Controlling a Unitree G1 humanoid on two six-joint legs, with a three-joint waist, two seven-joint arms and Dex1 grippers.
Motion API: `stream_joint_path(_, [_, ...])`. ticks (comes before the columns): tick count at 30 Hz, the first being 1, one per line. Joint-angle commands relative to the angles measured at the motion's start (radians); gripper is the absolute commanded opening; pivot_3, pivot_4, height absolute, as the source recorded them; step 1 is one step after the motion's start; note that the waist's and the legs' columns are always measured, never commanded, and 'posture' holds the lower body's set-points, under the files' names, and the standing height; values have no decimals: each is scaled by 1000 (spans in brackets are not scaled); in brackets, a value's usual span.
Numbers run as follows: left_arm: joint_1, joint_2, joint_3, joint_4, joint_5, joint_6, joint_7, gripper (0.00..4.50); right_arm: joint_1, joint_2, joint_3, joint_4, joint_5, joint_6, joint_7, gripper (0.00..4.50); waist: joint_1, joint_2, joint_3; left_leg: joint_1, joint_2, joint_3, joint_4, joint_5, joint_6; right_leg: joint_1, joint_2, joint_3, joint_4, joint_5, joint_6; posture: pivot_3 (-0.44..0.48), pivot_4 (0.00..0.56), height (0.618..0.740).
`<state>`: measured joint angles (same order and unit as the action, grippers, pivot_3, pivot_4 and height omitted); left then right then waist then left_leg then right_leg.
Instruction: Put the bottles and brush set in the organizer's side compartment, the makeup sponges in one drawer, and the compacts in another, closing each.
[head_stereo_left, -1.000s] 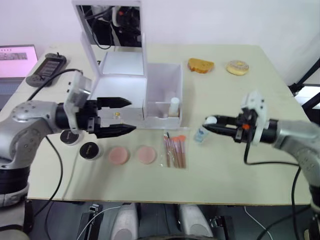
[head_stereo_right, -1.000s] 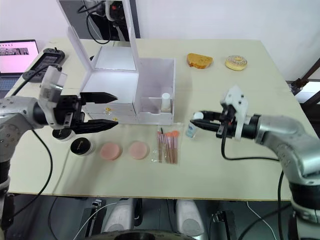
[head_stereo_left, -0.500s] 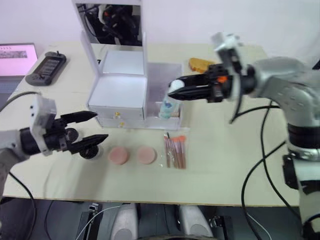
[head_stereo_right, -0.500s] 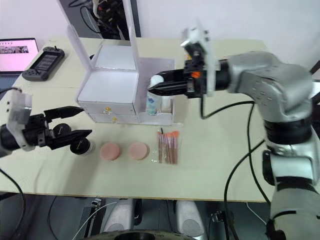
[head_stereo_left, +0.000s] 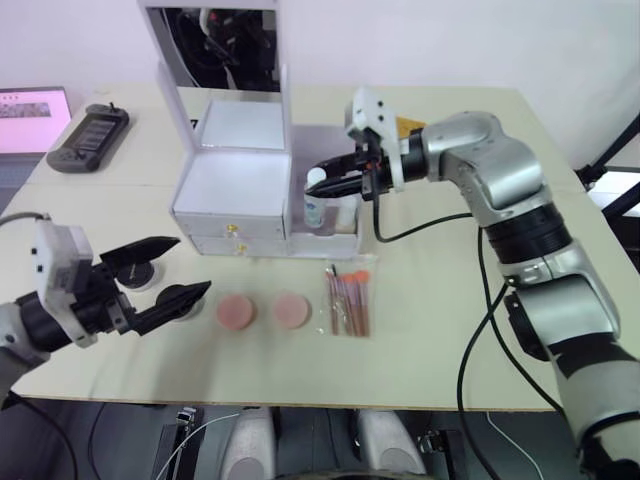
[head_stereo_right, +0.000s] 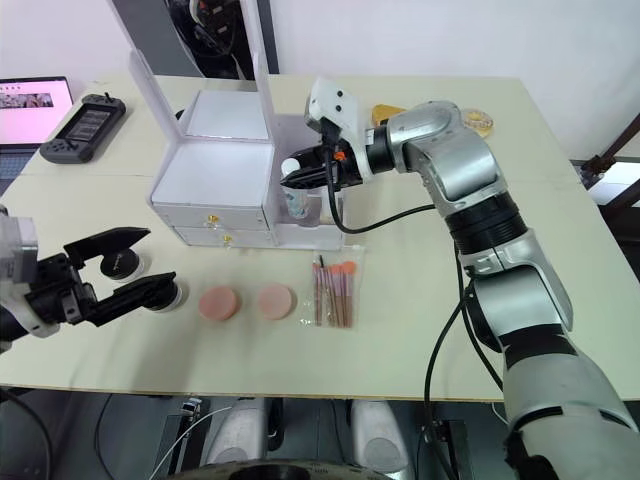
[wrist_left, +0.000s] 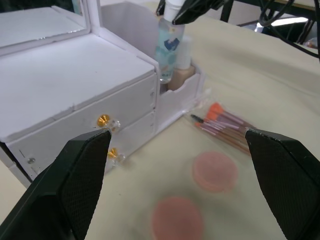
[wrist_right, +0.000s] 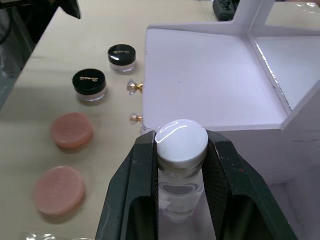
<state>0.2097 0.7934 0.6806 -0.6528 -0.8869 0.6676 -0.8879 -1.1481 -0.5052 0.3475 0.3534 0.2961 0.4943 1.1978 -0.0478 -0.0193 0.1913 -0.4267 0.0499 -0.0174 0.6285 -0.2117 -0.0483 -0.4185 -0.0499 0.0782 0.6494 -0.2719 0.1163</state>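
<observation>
White side compartment (head_stereo_left: 340, 215): two bottles (wrist_left: 169, 52) inside | right end effector (wrist_right: 181, 150) gripping one | left end effector (head_stereo_left: 168, 272) wide

The right end effector (head_stereo_left: 322, 185) is clamped on the white cap of a blue-labelled bottle (head_stereo_left: 314, 205), holding it upright inside the side compartment (head_stereo_left: 345, 238) of the white organizer (head_stereo_left: 232, 190), just beside the second bottle (head_stereo_left: 344, 215). Both drawers are closed and the mirror lid stands upright. The left end effector (head_stereo_left: 172, 271) hangs spread open over the desk (head_stereo_left: 450, 300) above the two black compacts (head_stereo_left: 178, 304). Two pink makeup sponges (head_stereo_left: 238, 311) lie next to the brush set (head_stereo_left: 349, 301)
</observation>
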Motion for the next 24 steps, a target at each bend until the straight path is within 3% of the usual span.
stream_joint_path(1, [17,8,23,-30,1,-29,9,4500,-36,27,-20,11,-28,-29,6,693,-1,0,0,0,0,0,0,0,0,0,0,0,0,0,0,0,150,740])
stream_joint_path(18, [2,27,-45,-12,9,-47,20,4500,3,86,5,57,-149,-90,53,693,-5,0,0,0,1,0,0,0,0,-1,1,0,0,0,0,0,150,740])
stream_joint_path(24, [-37,48,-71,15,16,-51,8,4500,8,77,-14,39,-151,-81,57,3629,-12,0,0,0,1,0,0,0,0,-1,1,0,0,0,0,0,150,740])
